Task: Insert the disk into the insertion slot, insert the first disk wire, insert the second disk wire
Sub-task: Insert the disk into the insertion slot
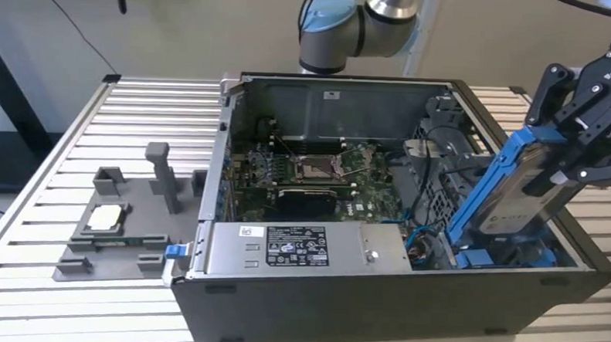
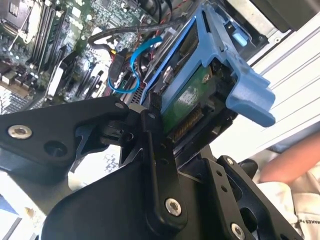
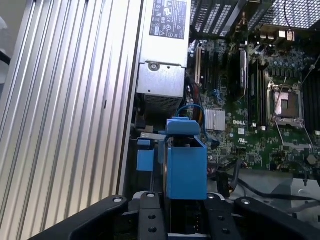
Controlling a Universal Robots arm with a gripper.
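- Black two-finger gripper (image 3: 182, 212) clamped on the upper end of the flat silver-grey disk (image 1: 513, 197) in its bright blue carrier
- Disk tilted, its lower edge at the blue-tabbed dark metal insertion slot (image 1: 493, 256)
- Silver power-supply box (image 1: 292, 248) near the slot, with open room above the dark grey computer case (image 1: 382, 309)

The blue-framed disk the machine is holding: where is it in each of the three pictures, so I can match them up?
Exterior view: the disk stands tilted at the exterior view's right, gripped by the pincer, lower end inside the computer case.
Second wrist view: close up, green underside showing, between black fingers.
First wrist view: edge-on, its blue end facing the camera.
Shared landmark: the green motherboard.
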